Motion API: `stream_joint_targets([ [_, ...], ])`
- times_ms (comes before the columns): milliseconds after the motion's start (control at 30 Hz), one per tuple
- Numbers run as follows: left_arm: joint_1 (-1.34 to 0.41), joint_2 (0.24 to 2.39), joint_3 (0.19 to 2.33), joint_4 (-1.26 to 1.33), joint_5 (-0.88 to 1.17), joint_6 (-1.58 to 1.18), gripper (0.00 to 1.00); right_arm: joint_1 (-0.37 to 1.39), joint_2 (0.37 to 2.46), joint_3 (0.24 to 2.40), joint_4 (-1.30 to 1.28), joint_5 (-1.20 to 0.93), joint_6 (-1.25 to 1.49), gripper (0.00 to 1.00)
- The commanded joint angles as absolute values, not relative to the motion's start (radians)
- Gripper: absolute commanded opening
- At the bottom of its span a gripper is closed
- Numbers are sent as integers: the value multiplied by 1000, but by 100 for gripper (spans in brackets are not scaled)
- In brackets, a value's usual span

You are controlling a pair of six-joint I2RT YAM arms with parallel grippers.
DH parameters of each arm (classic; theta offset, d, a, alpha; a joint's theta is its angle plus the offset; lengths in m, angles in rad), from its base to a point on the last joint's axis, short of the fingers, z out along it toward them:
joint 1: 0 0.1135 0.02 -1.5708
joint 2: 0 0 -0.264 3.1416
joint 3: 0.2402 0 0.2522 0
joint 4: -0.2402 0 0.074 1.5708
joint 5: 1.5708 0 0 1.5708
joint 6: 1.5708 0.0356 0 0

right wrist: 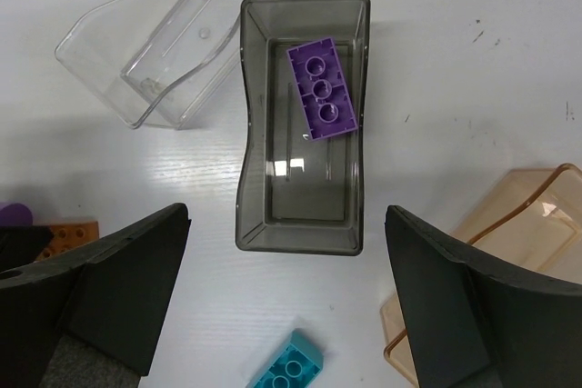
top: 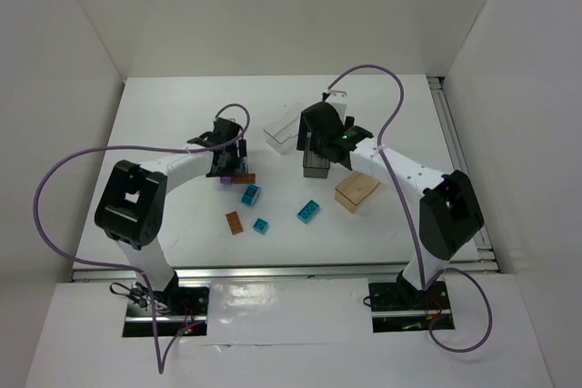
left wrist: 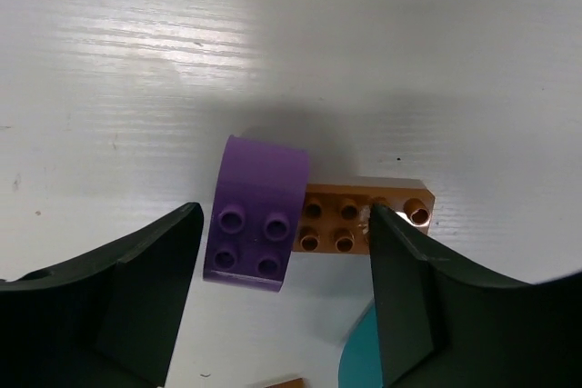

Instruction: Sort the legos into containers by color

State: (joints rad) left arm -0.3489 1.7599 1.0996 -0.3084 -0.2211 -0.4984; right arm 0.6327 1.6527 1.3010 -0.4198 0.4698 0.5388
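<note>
Left pincer spread apart astride a purple brick; right pincer spread apart above the smoky-grey tray, gripping nothing.

Nearest the arm bases, a loose orange brick and three teal bricks lie scattered on the white table. Farther out, the left fingers stand on either side of the purple brick, studs up, with a second orange brick touching it at its 3 o'clock. Beyond, the smoky-grey tray holds another purple piece in its far half. The tan tray sits at its 4 o'clock and the clear tray just beside it at 11 o'clock.
</note>
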Motion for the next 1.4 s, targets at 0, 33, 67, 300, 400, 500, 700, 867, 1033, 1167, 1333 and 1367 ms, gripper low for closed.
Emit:
stream_joint_targets([
  [0, -350, 1701, 1089, -325, -270, -520, 82, 649, 1634, 1307, -445, 492, 549, 95],
  [33, -350, 1701, 1089, -325, -270, -520, 85, 658, 1643, 1307, -445, 492, 549, 95],
  [67, -350, 1701, 1089, -334, -279, -520, 85, 658, 1643, 1307, -445, 492, 549, 95],
  [300, -331, 1701, 1089, -334, -256, -529, 73, 667, 1661, 1316, -454, 492, 549, 95],
  [400, -322, 1747, 1100, -334, -247, -529, 68, 676, 1671, 1325, -454, 492, 549, 95],
  [500, -322, 1747, 1100, -334, -247, -529, 55, 676, 1671, 1325, -463, 492, 549, 95],
  [700, -322, 1720, 1127, -348, -227, -508, 30, 676, 1661, 1316, -475, 492, 549, 95],
  [867, -322, 1643, 1170, -370, -167, -508, 14, 657, 1562, 1283, -499, 535, 558, 95],
  [1033, -417, 1629, 1273, -333, -67, -529, 10, 577, 1347, 1155, -499, 546, 568, 95],
  [1167, -535, 1761, 1499, -333, -97, -552, 10, 558, 1179, 1083, -528, 566, 600, 95],
  [1333, -604, 1946, 1733, -374, -40, -571, 10, 548, 1089, 1063, -615, 609, 621, 95],
  [1367, -613, 1995, 1787, -374, -29, -571, 10, 534, 1089, 1063, -626, 609, 621, 95],
])
